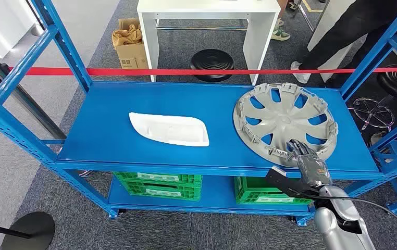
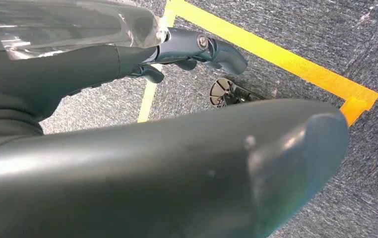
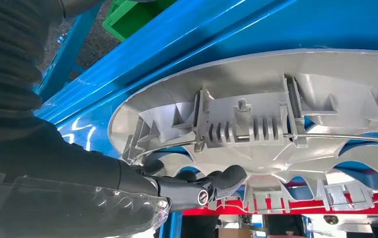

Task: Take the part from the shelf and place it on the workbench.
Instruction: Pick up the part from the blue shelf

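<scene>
Workshop: blue steel shelving (image 1: pixel 149 167); green crates (image 1: pixel 157 185); barrier tape (image 1: pixel 186 71).

light: bright, even, overhead | shadows: soft, faint under hubcap (image 1: pixel 285 122) on shelf (image 1: pixel 134 99) | glare: streaks on left hand (image 2: pixel 167 168) | focus: head view sharp; both wrist views blurred up close

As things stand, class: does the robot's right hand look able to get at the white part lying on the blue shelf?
Probably not yet. The right hand is at the hubcap, its fingers inside the rim. The white part lies apart on the shelf, well towards the robot's left.
</scene>
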{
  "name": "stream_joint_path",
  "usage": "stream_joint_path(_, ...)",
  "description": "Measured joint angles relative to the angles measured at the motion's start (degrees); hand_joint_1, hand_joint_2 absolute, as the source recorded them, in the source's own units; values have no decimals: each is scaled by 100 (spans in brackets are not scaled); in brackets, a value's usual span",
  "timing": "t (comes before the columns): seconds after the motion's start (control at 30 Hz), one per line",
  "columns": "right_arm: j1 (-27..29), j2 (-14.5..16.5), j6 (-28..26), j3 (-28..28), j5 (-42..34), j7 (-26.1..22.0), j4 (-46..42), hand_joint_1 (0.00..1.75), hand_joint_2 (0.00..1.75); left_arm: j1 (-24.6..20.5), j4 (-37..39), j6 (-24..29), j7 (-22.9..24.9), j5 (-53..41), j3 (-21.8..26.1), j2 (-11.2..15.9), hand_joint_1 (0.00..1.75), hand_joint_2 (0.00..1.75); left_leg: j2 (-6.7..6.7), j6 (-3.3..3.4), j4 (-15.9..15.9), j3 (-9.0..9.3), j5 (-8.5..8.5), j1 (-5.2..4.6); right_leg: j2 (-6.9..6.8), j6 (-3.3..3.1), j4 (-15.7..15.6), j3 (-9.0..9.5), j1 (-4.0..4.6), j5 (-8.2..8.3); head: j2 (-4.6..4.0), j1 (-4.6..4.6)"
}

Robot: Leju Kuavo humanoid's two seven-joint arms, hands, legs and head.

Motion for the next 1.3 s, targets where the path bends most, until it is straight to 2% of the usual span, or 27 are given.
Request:
stream_joint_path(0.17,-20,0,-32,74,71,-57,98,0,175,0,0,-5,0,24,-4,0,0,0,-1,0,0,1,0,0,0,0,0,2,0,0,0,0)
stream_joint_path(0.2,-14,0,-65,120,149,-69,113,9,175,0,0,-9,-1,31,-4,0,0,0,0,0,0,1,0,0,0,0,0,2,0,0,0,0)
stream_joint_path(0.23,-8,0,-102,181,258,-64,126,47,175,0,0,-13,-1,38,-5,0,0,0,1,0,0,2,0,0,0,0,0,2,0,0,0,-1)
stream_joint_path(0.3,-2,-2,-186,335,546,10,152,132,175,0,1,-18,-3,48,-15,0,0,0,1,0,0,3,0,0,1,0,0,2,0,0,0,-1)
stream_joint_path(0.33,-3,-7,-221,413,687,69,163,167,175,0,2,-19,-5,54,-24,0,0,0,1,0,0,4,0,0,0,0,0,2,0,0,0,-1)
stream_joint_path(0.37,-6,-18,-258,486,822,136,172,173,175,0,2,-20,-9,64,-33,0,0,0,1,0,0,5,0,1,0,0,0,3,0,0,0,-1)
stream_joint_path(0.53,-72,-172,-389,747,1262,380,177,175,175,0,0,-56,-46,93,-66,4,0,0,1,0,0,12,0,1,0,0,-1,10,0,-1,0,0)
stream_joint_path(0.8,-98,-372,-419,934,1504,519,96,175,175,-1,2,-60,-91,114,-81,3,0,0,6,-3,-2,41,-3,2,9,3,-3,27,0,-5,0,1)
stream_joint_path(1.3,257,-685,-378,1040,1931,774,-429,175,175,-1,2,-101,-156,169,-84,4,0,0,4,-5,-1,45,-4,2,7,4,-3,31,0,-6,0,-1)
